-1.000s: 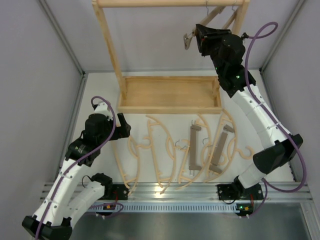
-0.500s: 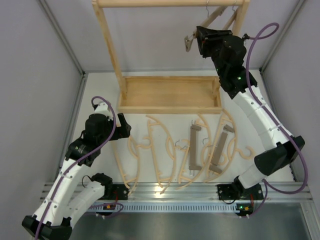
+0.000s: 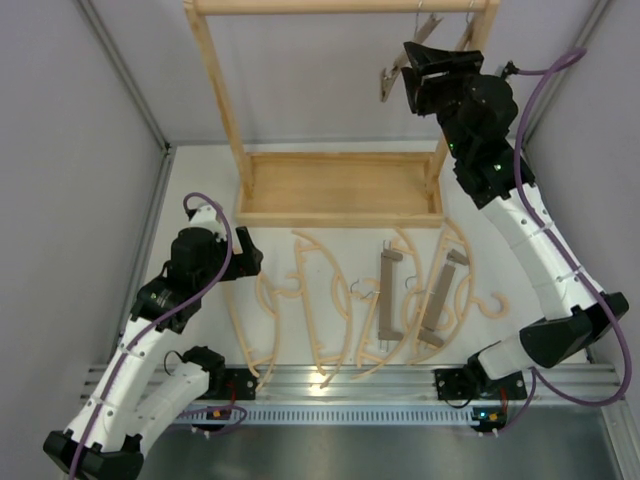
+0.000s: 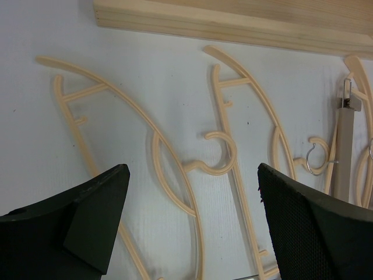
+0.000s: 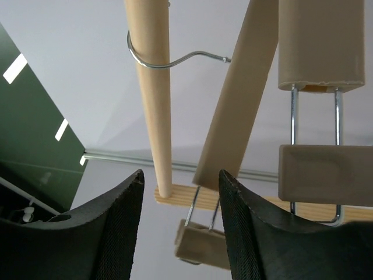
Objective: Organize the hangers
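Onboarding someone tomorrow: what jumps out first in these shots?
The right gripper, raised at the rack rail top right, jaws apart beside two hung clamp hangers. Below, six hangers lie scattered on the table before the tray, the open left gripper hovering over the leftmost.

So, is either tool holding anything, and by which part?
Nothing is held. The left tool is open above the pale hangers; the right tool is open at the rail, where the clamp hanger hangs by its own hook.
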You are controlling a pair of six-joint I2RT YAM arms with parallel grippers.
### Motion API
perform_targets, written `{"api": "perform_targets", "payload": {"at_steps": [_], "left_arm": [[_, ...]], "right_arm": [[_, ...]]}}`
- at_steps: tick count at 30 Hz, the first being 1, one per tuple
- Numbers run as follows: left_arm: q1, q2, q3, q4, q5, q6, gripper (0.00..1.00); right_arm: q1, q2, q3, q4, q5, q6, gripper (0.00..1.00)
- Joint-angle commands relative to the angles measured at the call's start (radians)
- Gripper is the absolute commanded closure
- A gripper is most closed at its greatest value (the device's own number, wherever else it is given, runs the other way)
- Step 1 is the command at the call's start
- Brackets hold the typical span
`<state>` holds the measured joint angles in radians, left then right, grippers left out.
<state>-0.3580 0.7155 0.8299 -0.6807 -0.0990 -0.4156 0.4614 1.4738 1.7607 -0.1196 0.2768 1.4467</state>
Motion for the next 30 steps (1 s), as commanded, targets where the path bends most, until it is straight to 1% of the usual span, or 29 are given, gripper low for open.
{"api": "perform_targets", "payload": {"at_steps": [1, 13, 16, 19, 20, 22, 25, 26, 28, 30], "left_arm": [[-0.007, -0.013, -0.005, 0.044, -0.016, 0.0, 0.05], [-0.009, -0.016, -0.005, 0.044, -0.019, -0.002, 0.05], [-0.007, -0.017, -0.005, 0.044, -0.018, -0.002, 0.05], [-0.009, -0.017, -0.005, 0.043, -0.019, -0.002, 0.05], [-0.009, -0.017, -0.005, 0.044, -0.019, -0.002, 0.05], [-0.01, -0.021, -0.005, 0.044, -0.019, -0.002, 0.05], [-0.01, -0.036, -0.006, 0.044, -0.024, -0.002, 0.05], [-0.01, -0.04, -0.006, 0.044, -0.025, -0.003, 0.05], [-0.01, -0.041, -0.006, 0.046, -0.024, -0.003, 0.05], [-0.009, -0.039, -0.005, 0.044, -0.018, -0.003, 0.05]], "right_arm": [[-0.009, -0.046, -0.007, 0.014, -0.028, -0.037, 0.48], [-0.009, -0.13, -0.082, 0.003, -0.126, -0.1, 0.39], [-0.01, -0.151, -0.104, 0.018, -0.178, -0.114, 0.37], [-0.01, -0.176, -0.125, 0.026, -0.264, -0.13, 0.36], [-0.01, -0.191, -0.127, 0.025, -0.321, -0.14, 0.35], [-0.01, -0.219, -0.158, 0.015, -0.364, -0.176, 0.34], [-0.009, -0.341, -0.269, 0.009, -0.427, -0.224, 0.34], [-0.009, -0.372, -0.333, 0.002, -0.45, -0.236, 0.34], [-0.009, -0.432, -0.394, -0.04, -0.467, -0.295, 0.34], [-0.007, -0.526, -0.489, -0.077, -0.481, -0.363, 0.34]]}}
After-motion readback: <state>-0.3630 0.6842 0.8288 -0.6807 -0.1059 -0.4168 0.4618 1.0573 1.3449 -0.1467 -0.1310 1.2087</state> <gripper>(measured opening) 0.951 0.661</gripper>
